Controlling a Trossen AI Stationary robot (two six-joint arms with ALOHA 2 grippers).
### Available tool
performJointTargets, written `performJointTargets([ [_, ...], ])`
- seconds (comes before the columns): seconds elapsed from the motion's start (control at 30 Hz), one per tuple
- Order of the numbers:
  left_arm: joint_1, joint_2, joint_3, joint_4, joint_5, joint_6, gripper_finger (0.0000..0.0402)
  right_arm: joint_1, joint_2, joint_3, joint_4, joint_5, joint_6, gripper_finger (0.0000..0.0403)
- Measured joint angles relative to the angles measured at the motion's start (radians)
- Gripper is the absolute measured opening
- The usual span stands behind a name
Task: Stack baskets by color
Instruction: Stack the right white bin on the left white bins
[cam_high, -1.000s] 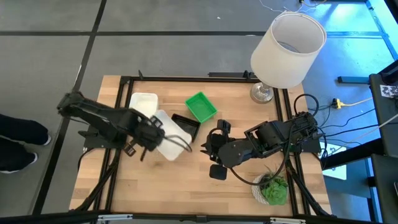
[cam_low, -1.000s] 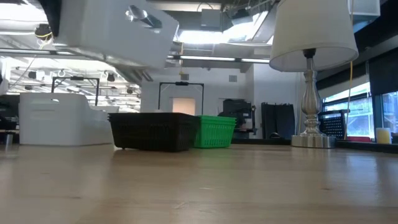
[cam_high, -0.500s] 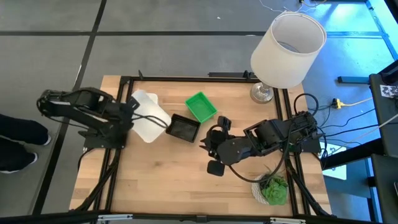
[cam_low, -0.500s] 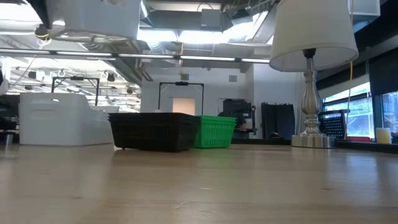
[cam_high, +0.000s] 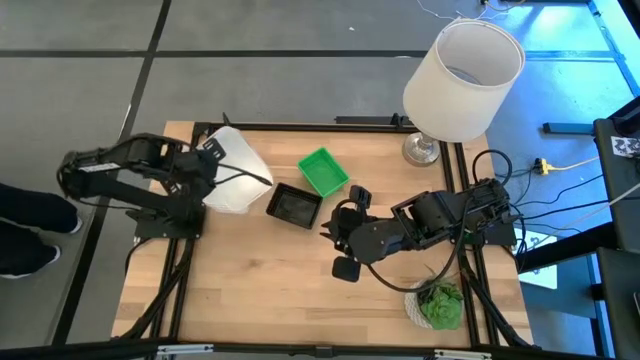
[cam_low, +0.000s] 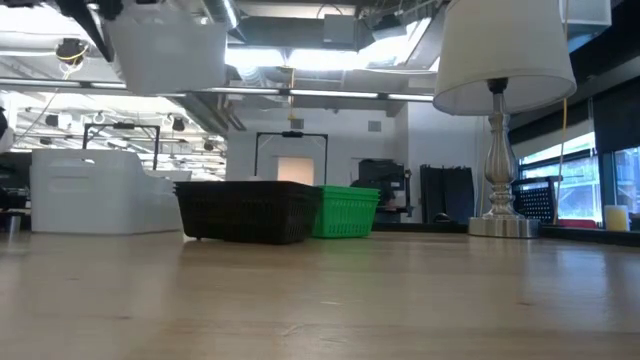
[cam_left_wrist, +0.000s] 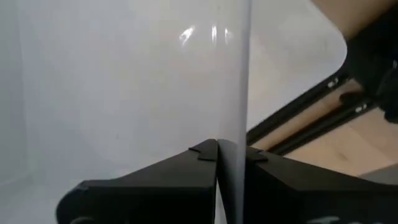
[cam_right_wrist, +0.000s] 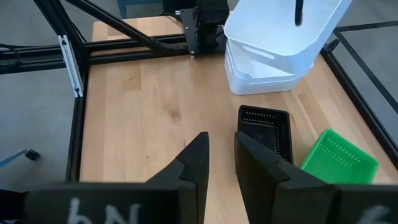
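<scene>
My left gripper (cam_high: 212, 152) holds a white basket (cam_high: 238, 170) in the air at the table's far left, seen high up in the low view (cam_low: 165, 52). Right below it a second white basket (cam_right_wrist: 261, 78) stands on its bottom on the table. A black mesh basket (cam_high: 295, 205) and a bright green basket (cam_high: 323, 171) stand side by side near the table's middle. My right gripper (cam_right_wrist: 222, 155) hovers right of the black basket, its fingers a little apart with nothing between them. My left gripper pinches one side wall (cam_left_wrist: 233, 124) of the white basket at its rim, one finger inside the basket (cam_right_wrist: 298, 12) and one outside. The fingers slant down from the table's left side. The basket hangs tilted, clear of the table, above the other white basket.
A lamp with a big white shade (cam_high: 463, 78) stands at the far right. A small green plant (cam_high: 437, 303) sits at the near right. Black frame rails (cam_high: 190, 260) run along the table's sides. Bare wood (cam_high: 270, 290) lies along the near half.
My left gripper has drawn back and up toward the table's far left corner, rolling its wrist, still shut on the white basket. The basket has gone from beside the black basket to above the other white basket and has turned about. The black basket now shows whole.
</scene>
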Motion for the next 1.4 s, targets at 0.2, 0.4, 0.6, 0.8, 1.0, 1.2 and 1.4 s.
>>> performJointTargets([
  [0.2, 0.098, -0.001, -0.088, -0.001, -0.040, 0.101, 0.0000, 0.000, 0.000, 0.000, -0.002, 0.000, -0.024, 0.0074],
  [0.4, 0.189, -0.014, -0.208, 0.000, -0.033, 0.105, 0.0000, 0.000, 0.000, 0.000, -0.003, 0.000, -0.031, 0.0074],
  [0.6, 0.210, -0.027, -0.306, -0.003, -0.033, 0.112, 0.0000, 0.000, 0.000, 0.000, -0.003, -0.001, -0.053, 0.0074],
  [0.8, 0.206, -0.026, -0.318, 0.002, 0.091, 0.107, 0.0000, 0.000, 0.000, 0.000, -0.003, -0.001, -0.059, 0.0074],
  [1.0, 0.167, -0.026, -0.318, 0.001, 0.196, 0.103, 0.0000, 0.000, 0.000, 0.000, -0.004, -0.001, -0.080, 0.0074],
  [1.2, 0.141, -0.026, -0.317, 0.000, 0.161, 0.105, 0.0000, -0.006, 0.000, 0.000, -0.004, 0.000, -0.081, 0.0074],
  [1.4, 0.140, -0.027, -0.263, -0.001, 0.124, 0.167, 0.0000, -0.020, 0.000, 0.000, -0.004, 0.000, -0.082, 0.0074],
])
